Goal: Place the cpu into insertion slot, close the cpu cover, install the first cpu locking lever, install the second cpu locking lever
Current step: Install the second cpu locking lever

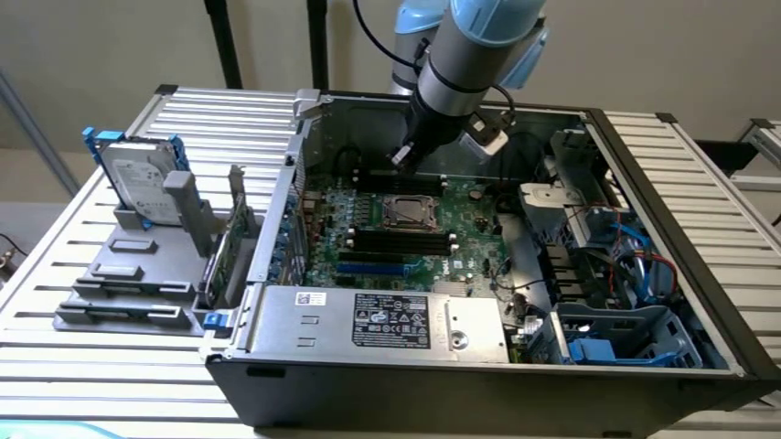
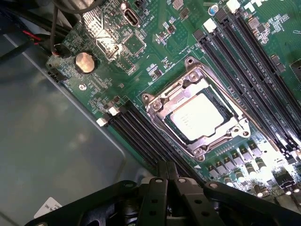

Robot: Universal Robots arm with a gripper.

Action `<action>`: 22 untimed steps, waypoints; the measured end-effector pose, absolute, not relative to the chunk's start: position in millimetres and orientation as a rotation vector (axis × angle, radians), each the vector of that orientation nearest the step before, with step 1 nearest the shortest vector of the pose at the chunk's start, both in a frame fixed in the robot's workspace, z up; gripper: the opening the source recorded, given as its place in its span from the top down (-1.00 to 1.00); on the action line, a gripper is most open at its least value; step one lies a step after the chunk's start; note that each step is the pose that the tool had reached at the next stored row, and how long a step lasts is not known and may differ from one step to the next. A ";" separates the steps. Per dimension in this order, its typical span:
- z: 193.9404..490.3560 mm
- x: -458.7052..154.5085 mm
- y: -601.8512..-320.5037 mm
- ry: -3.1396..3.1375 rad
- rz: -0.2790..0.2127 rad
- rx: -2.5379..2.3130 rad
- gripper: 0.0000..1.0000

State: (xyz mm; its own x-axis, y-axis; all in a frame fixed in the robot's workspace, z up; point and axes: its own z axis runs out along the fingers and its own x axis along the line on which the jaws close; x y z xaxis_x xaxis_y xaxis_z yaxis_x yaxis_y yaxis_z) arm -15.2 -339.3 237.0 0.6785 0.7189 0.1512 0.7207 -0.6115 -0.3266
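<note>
Hand hangs over the green board inside the open computer case, near the insertion slot but not touching it. Its fingers are pressed together with nothing between them. The cpu lies flat in that slot, and the cpu cover lies down around it.

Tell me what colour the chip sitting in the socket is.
Pale silvery tan. The cpu shows best in the wrist view.
</note>
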 end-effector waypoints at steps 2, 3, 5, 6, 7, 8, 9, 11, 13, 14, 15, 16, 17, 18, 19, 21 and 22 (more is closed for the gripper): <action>237.0 -15.2 -339.3 -1.131 -0.007 -2.532 0.79; 237.0 -15.2 -339.3 -1.131 -0.007 -2.532 0.79; 237.0 -15.2 -339.3 -1.131 -0.007 -2.532 0.79; 237.0 -15.2 -339.3 -1.131 -0.007 -2.532 0.79; 237.0 -15.2 -339.3 -1.131 -0.007 -2.532 0.79; 237.0 -15.2 -339.3 -1.131 -0.007 -2.532 0.79; 237.1 -14.9 -340.0 -1.131 -0.005 -2.532 0.79; 239.5 -14.2 -344.6 -1.128 0.002 -2.530 0.79; 244.0 -14.1 -352.5 -1.128 0.004 -2.530 0.79; 246.8 -14.1 -356.0 -1.128 0.004 -2.530 0.79; 249.9 -14.1 -359.0 -1.128 0.004 -2.530 0.79; 253.3 -14.1 -361.5 -1.128 0.005 -2.531 0.79; 257.4 -14.1 -363.2 -1.128 0.005 -2.531 0.79; 261.6 -14.1 -364.8 -1.128 0.005 -2.531 0.79; 266.0 -14.1 -365.9 -1.129 0.005 -2.531 0.79; 274.8 -14.2 -367.6 -1.132 0.005 -2.531 0.79; 278.2 -14.3 -368.1 -1.136 0.004 -2.531 0.79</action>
